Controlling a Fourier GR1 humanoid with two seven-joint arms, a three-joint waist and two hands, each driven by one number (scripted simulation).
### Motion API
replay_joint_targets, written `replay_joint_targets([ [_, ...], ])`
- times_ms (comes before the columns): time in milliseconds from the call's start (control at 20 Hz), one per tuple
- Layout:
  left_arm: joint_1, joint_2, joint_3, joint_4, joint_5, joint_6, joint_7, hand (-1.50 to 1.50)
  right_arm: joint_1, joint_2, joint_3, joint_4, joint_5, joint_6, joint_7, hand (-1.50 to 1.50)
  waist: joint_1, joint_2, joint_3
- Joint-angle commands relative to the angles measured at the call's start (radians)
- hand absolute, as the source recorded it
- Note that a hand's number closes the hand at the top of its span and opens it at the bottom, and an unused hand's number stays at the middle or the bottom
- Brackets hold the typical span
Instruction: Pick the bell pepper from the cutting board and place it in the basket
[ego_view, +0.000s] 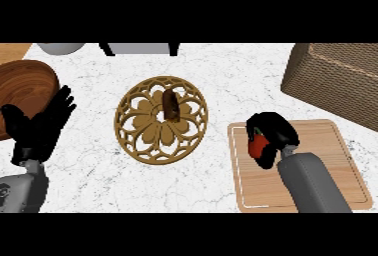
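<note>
where the right hand (270, 131) comes in from the lower edge of the head view, its grey forearm lies across the cutting board (336, 160), and its black fingers (280, 127) are curled over the red bell pepper (258, 146). the pepper shows at the hand's left side, red with a small green bit at its top, over the left part of the board; whether it rests on the wood or is lifted clear cannot be told from this view. the cutting board is pale wood with a thin light line running round inside its edge, and it lies on the white marbled table (221, 70) at the right.

beyond the board, at the upper right corner, stands the woven brown basket (339, 80), apart from the hand and the pepper.

at the middle of the table lies a round golden trivet (161, 120) with a cut-out flower pattern, and a small dark brown object (171, 106) sits near its centre. at the left edge lies a dark wooden plate (26, 87), partly out of view.

the left hand (37, 127) rests at the left side, open, its fingers straight and pointing up, holding nothing; its fingertips overlap the plate's rim as seen.

no writing, brand or label can be read on anything in view.
</note>
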Motion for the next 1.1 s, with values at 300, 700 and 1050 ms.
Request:
replay_joint_targets([
  [300,0.005,-0.014,-0.022,-0.015,-0.002,-0.014,0.0,0.0,0.07,0.129,0.224,-0.264,-0.382,-0.32,0.384,1.5,0.04,0.018,0.026],
  [700,-0.034,0.004,0.006,0.019,0.001,-0.006,0.006,0.0,-0.008,0.13,0.36,-0.654,-0.252,-0.487,0.692,1.5,0.009,0.015,0.023],
  [1050,-0.009,-0.007,0.001,-0.011,-0.001,-0.009,0.015,0.0,-0.163,0.13,0.29,-0.835,-0.089,-0.307,1.003,1.5,0.019,0.02,0.024],
])
